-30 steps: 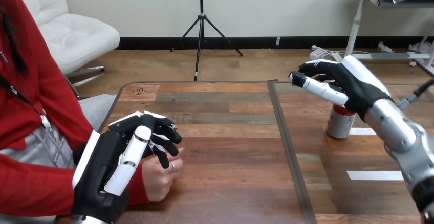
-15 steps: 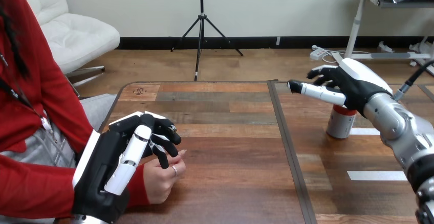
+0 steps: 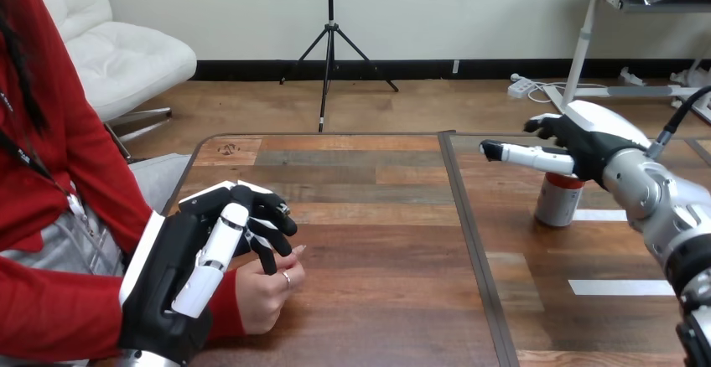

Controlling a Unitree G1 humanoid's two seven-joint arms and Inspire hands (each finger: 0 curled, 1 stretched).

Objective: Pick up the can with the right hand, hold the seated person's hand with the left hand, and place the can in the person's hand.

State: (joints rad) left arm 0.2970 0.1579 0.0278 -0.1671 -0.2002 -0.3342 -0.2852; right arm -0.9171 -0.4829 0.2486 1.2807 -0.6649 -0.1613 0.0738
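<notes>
Hidden parts at the 2 hands
The can's (image 3: 557, 204) top is hidden behind the right hand (image 3: 587, 145). The left hand (image 3: 180, 275) covers much of the person's hand (image 3: 264, 292) beneath it, so any grip cannot be told.

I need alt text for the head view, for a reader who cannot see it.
The robot's left hand curls its fingers above the seated person's hand at the near left of the wooden table. At the right, the right hand is open above a silver cylindrical metal can with a red top, not gripping it.
</notes>
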